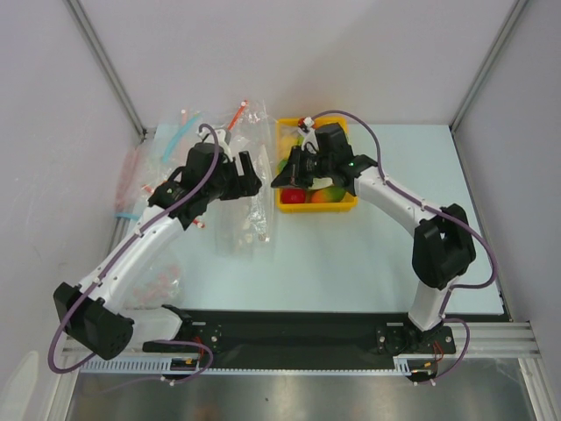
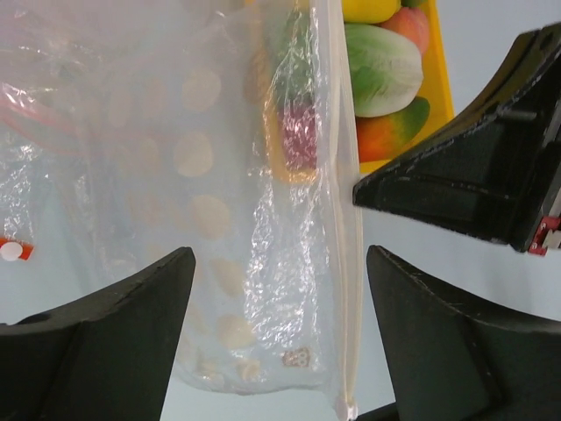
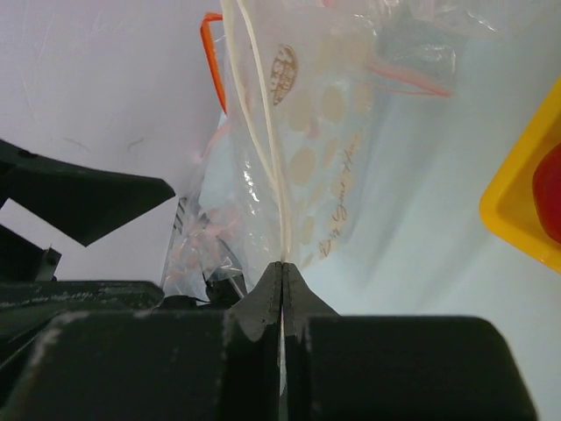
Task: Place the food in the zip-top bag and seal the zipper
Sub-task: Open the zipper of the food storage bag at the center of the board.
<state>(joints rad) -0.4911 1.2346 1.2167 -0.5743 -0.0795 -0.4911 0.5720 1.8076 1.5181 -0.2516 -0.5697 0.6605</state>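
So, per the three views:

- Zip-top bag (image 2: 219, 219): clear crinkly plastic w/ rows of white dots and a small printed logo near the mouth edge. It sits btwn the two grippers, just left of the yellow tray (image 2: 438, 79), over the pale blue table (image 1: 351, 254).
- Zipper (image 2: 349, 263): narrow pale strip along the bag's edge nearest the tray. In the right wrist view it shows as two thin pale lines spreading apart away from the pinch point.
- Right gripper (image 3: 282, 272): fingers pressed together, clamping the zipper strip partway along its length.
- Left gripper (image 2: 280, 254): fingers spread wide, the bag's dotted body and zipper edge lying in the gap; can't tell if either finger touches the plastic.
- Food is in the tray, none in the bag: green-and-white cabbage (image 2: 381, 68) beside an orange-green fruit (image 2: 394, 130), and a red fruit (image 3: 550, 189) at the tray's near side.
- Other clear bags (image 1: 180, 132) w/ blue and red strips lie at the table's far left.
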